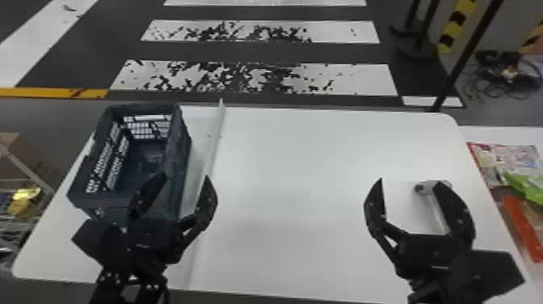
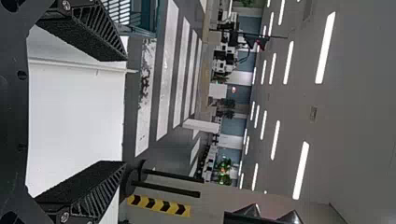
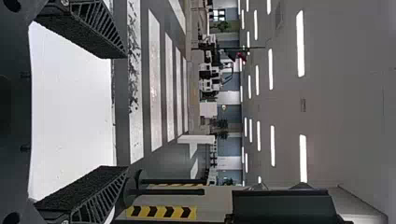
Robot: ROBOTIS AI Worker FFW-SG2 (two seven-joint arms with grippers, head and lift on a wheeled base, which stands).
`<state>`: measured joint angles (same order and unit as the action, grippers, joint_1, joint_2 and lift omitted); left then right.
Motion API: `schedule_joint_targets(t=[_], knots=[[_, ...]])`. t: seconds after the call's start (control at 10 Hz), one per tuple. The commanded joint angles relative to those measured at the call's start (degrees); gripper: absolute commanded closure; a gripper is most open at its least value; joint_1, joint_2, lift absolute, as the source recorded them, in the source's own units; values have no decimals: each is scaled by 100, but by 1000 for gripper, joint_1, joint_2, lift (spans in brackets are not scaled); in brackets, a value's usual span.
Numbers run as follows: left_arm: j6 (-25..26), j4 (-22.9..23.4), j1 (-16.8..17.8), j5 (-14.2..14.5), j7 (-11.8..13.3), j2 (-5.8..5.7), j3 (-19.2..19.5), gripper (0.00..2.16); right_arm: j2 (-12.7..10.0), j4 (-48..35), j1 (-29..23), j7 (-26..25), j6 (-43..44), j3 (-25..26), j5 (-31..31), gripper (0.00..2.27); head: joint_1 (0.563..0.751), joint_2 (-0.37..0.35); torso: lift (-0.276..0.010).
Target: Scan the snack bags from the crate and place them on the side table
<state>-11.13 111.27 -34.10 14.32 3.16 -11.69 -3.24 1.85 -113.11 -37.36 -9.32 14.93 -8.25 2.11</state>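
Observation:
My left gripper [image 1: 184, 182] is open in the head view, over the near right part of the dark blue crate [image 1: 184, 161], with nothing between its fingers. The crate's visible inside holds no bag. On the right half of the white table my right gripper [image 1: 408, 186] stands open, beside a white scanner-like device on a stand [image 1: 434, 210] partly hidden by its finger. Snack bags [image 1: 525, 184], red-white, green and orange, lie on the side table at the right edge. The left wrist view has the left gripper [image 2: 126, 112] apart; the right wrist view, the right gripper [image 3: 127, 112] likewise.
A raised white strip [image 1: 216, 137] runs across the table [image 1: 291, 169] beside the crate. Dark posts with a striped barrier [image 1: 456, 24] stand beyond the table's far right. A shelf with yellow items [image 1: 24, 198] is at the left edge.

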Motion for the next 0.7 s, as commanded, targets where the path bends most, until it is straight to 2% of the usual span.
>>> schedule_joint_targets(t=[0.0, 0.6], knots=[[2, -9, 0, 0, 0, 0, -1, 87, 0, 8, 0, 0, 22, -10, 0, 22, 695, 46, -50], [2, -18, 0, 9, -9, 44, -28, 87, 9, 8, -8, 0, 40, -19, 0, 26, 695, 46, -50]])
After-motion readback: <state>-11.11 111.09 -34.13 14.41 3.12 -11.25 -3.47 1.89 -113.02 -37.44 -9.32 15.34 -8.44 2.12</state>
